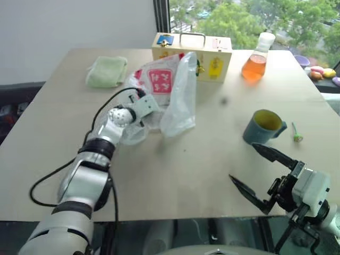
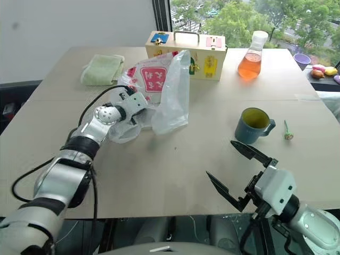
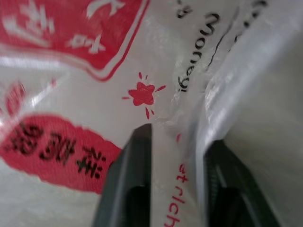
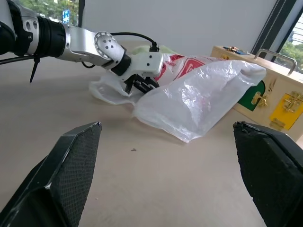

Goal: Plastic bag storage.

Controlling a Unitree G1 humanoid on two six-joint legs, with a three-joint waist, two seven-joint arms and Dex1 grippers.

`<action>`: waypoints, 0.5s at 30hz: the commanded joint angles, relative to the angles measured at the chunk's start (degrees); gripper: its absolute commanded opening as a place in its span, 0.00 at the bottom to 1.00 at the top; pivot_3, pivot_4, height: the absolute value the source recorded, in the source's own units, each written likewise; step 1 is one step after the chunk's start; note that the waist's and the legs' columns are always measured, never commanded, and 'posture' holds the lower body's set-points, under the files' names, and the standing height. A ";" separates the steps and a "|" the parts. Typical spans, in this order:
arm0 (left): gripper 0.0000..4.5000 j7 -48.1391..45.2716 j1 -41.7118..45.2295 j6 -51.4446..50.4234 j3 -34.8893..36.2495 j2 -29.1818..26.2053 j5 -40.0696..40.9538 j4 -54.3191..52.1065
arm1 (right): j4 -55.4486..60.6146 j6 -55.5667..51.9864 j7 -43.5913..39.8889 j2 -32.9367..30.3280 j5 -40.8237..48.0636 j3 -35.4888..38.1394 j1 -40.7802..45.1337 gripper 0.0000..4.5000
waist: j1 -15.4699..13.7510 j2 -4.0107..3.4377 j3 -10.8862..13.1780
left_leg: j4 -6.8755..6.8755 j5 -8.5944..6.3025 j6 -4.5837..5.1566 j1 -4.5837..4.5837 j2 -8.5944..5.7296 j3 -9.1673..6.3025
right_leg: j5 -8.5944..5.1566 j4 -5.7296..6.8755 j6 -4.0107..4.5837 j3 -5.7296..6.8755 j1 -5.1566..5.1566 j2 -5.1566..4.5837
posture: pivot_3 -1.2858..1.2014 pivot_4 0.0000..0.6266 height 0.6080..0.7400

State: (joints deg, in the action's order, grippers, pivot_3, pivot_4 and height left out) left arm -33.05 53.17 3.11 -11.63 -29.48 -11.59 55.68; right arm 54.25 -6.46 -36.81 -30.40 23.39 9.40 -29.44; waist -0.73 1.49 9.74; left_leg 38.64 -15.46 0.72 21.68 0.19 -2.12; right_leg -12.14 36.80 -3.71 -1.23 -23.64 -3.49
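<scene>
The plastic bag (image 1: 172, 90), thin translucent white with red printed panels, lies crumpled in the middle of the table's far half. Part of it stands up in front of a wooden box. My left gripper (image 3: 177, 139) reaches into the bag's near left side and is partly open around a fold of its film, which runs between the two fingers (image 3: 135, 170). From the right wrist view, the left gripper (image 4: 142, 85) is seen at the bag's edge. My right gripper (image 1: 243, 161) hovers open near the table's front right edge, with nothing between its fingers.
A yellow wooden box (image 1: 212, 61) with latches and a handle stands behind the bag. A folded pale green cloth (image 1: 107, 71) lies at the far left. A flask of orange liquid (image 1: 255, 62) stands at the far right. Beyond my right gripper are a blue-green mug (image 1: 263, 126) and a small green object (image 1: 296, 135).
</scene>
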 commanded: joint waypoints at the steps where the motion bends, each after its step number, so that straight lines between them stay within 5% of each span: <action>1: 0.01 -12.61 6.34 -16.84 13.73 -0.24 18.10 -6.13 | 1.73 -0.94 2.91 -0.02 -3.14 -0.65 1.82 1.00 | 0.09 0.19 0.13 | 0.01 0.00 0.00 0.10 0.00 0.00 | 0.00 0.00 0.00 0.01 -0.10 0.01 | 0.52 0.24 1.00; 5: 0.01 -18.87 10.07 -37.04 19.56 -4.73 27.62 -17.00 | 1.23 -1.09 5.39 0.52 -7.40 -1.44 3.59 1.00 | 0.88 0.33 0.24 | 0.03 0.00 0.00 0.27 0.00 -0.11 | 0.14 -0.04 0.23 0.08 -0.17 0.01 | 0.52 0.24 1.00; 15: 0.01 -11.29 13.52 -57.34 27.79 -4.37 38.64 -31.46 | -3.27 -13.43 10.68 -3.33 -14.19 2.84 12.53 1.00 | 1.41 0.29 0.23 | -0.02 -0.04 0.03 0.19 -0.07 -0.12 | 0.12 -0.05 0.21 0.06 -0.13 -0.06 | 0.52 0.24 1.00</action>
State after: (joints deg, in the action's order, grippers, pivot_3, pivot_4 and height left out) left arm -46.85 64.40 -51.72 12.95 -34.16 24.11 26.94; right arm 50.25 -17.51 -27.66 -32.79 10.52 9.83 -18.37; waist 0.68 1.79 9.98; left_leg 38.64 -15.50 0.76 21.85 0.12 -2.23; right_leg -12.02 36.77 -3.50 -1.19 -23.76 -3.55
